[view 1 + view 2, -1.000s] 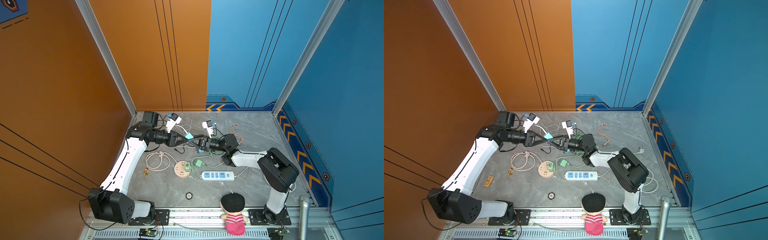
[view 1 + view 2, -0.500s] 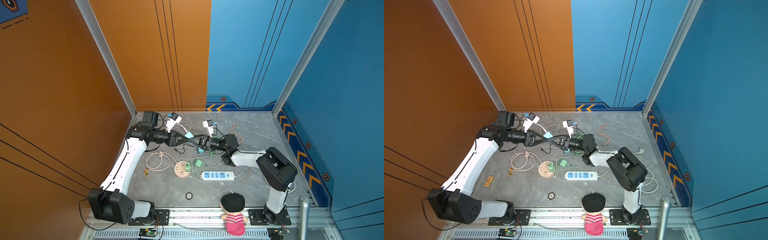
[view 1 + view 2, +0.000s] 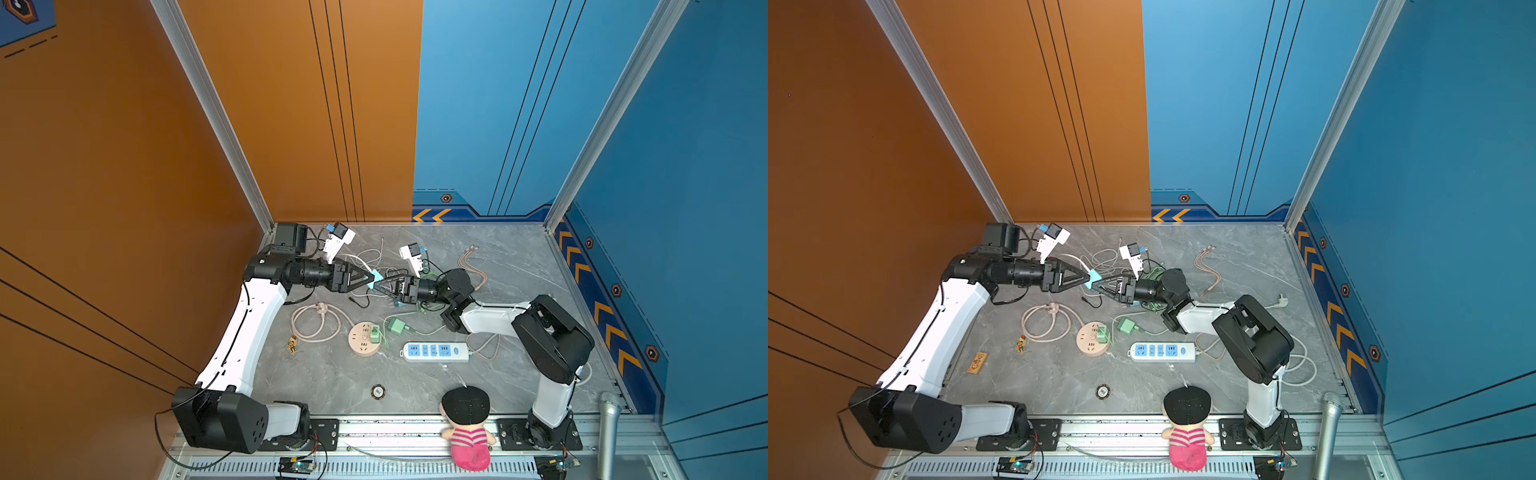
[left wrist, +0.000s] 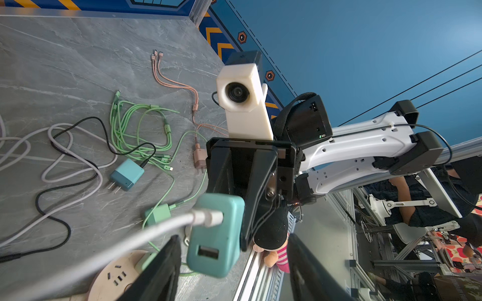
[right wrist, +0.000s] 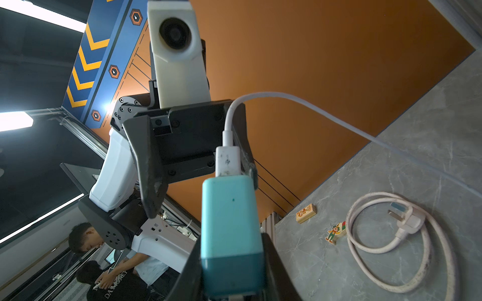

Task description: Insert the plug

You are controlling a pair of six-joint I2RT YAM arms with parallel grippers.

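A doll [image 3: 466, 409] sits at the front rail [image 3: 395, 428], in front of the power strip [image 3: 435, 351]. Just left of the strip lies a round beige socket [image 3: 363, 340]. A green charger [image 3: 397, 326] is just behind the strip's left end, and a coiled cord [image 3: 320, 308] lies farther left. Beyond the strip, above loose cables [image 4: 118, 135], the teal charger [image 3: 376, 276] is off the table, clamped in the right gripper [image 3: 375, 286]. The white USB plug [image 5: 227, 160] is seated in the charger's port. The left gripper [image 3: 370, 277] meets it tip to tip, jaws apart around the plug, clasping nothing. Both forearms run roughly level, and the right arm is folded sharply at the elbow.
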